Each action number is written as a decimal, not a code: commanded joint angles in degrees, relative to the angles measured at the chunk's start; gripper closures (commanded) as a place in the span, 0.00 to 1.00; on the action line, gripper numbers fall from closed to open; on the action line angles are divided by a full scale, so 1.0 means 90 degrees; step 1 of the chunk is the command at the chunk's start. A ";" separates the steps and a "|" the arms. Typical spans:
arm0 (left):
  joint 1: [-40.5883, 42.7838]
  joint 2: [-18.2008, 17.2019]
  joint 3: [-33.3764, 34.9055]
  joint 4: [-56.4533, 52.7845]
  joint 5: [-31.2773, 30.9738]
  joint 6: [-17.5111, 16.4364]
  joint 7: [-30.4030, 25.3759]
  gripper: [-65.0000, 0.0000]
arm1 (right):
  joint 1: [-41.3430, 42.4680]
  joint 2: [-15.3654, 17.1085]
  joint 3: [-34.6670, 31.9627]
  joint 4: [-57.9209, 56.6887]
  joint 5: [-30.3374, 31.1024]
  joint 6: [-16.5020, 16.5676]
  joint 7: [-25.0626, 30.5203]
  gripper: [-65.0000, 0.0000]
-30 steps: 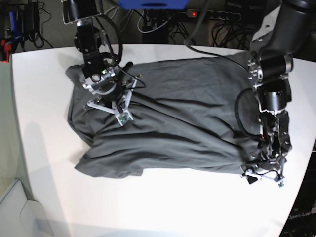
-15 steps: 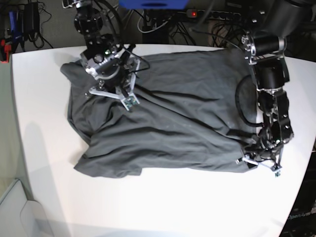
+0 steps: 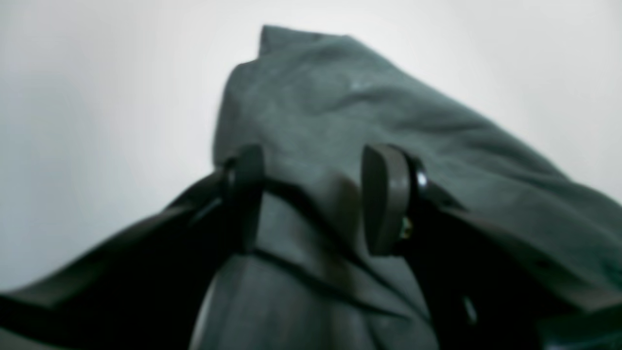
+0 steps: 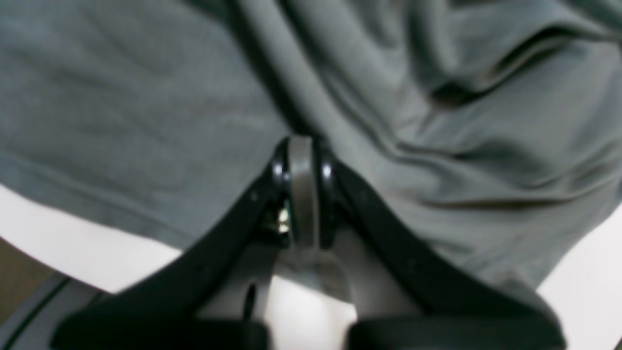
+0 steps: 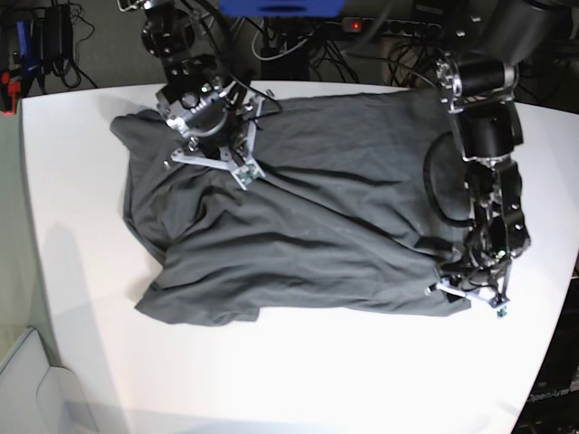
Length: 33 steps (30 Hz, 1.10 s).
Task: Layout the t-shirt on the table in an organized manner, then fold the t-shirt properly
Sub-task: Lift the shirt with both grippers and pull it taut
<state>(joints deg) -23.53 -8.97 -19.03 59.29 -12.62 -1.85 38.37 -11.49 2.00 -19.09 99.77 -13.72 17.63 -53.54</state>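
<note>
The dark grey t-shirt [image 5: 317, 208] lies spread and wrinkled across the white table [image 5: 317, 380]. My right gripper [image 5: 242, 170] is near the shirt's far left part. In the right wrist view this gripper [image 4: 301, 194] is shut, pinching a fold of the t-shirt [image 4: 121, 97], and creases run out from it. My left gripper [image 5: 466, 297] sits at the shirt's near right corner. In the left wrist view its fingers [image 3: 386, 204] stand apart, the gripper [image 3: 313, 199] straddling a ridge of the t-shirt [image 3: 340, 97], whose corner points out over the table [image 3: 73, 97].
Cables and a power strip [image 5: 380, 27] lie beyond the table's far edge, beside a blue object [image 5: 280, 7]. The table's right edge [image 5: 565, 298] runs close to my left gripper. Bare white tabletop shows in front of the shirt and to its left.
My right gripper has moved toward the far edge, dragging the shirt's far left part with it. My left gripper has shifted slightly along the near right corner and its jaws have narrowed.
</note>
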 commanded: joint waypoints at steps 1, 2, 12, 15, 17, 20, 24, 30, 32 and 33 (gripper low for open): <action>-0.0194 0.0045 0.0009 0.0157 -0.0048 -0.0044 -0.0127 0.52 | 0.0021 0.0007 -0.0003 0.0094 0.0005 0.0010 0.0073 1.00; -0.0194 0.0142 0.0019 0.0157 -0.0048 -0.0044 -0.0127 0.52 | 0.0021 0.0007 -0.0003 0.0104 0.0005 0.0010 0.0054 1.00; -0.0174 0.0601 0.1084 -0.0243 0.0020 0.0005 -0.0214 0.52 | 0.0490 0.0242 0.0026 0.1081 -0.0005 0.0010 -0.0308 1.00; -0.0184 0.0582 0.1084 -0.0839 0.0020 -0.0005 -0.0214 0.52 | 0.1027 0.0310 0.0036 0.1061 0.0005 0.0010 -0.0630 1.00; -0.0194 0.0484 0.1084 -0.1210 0.0020 -0.0034 -0.0224 0.52 | 0.1369 0.0320 0.0036 0.1052 0.0005 0.0010 -0.0767 1.00; -0.0174 0.0435 0.1113 -0.1523 0.0030 -0.0034 -0.0390 0.52 | 0.1857 0.0320 0.0016 0.1042 0.0015 0.0019 -0.0825 1.00; -0.0087 0.0240 0.1513 -0.1669 0.0421 -0.0034 -0.0410 0.52 | 0.2336 0.0320 0.0016 0.0866 0.0015 0.0019 -0.0825 1.00; 0.0490 -0.0385 0.1601 -0.1601 0.0626 -0.0054 -0.0400 0.52 | 0.2824 0.0291 0.0036 -0.0033 0.0034 0.0019 -0.0767 1.00; 0.0656 -0.0571 0.1601 -0.1591 0.0626 -0.0054 -0.0400 0.52 | 0.2951 0.0281 0.0036 -0.0316 0.0034 0.0019 -0.0757 1.00; 0.0744 -0.0678 0.1601 -0.1523 0.0626 -0.0054 -0.0400 0.52 | 0.3020 0.0271 0.0026 -0.0433 0.0034 0.0019 -0.0757 1.00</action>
<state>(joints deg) -19.42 -14.66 -4.69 47.22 -9.54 -4.54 24.29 14.00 4.73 -18.92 94.70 -13.06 17.78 -61.45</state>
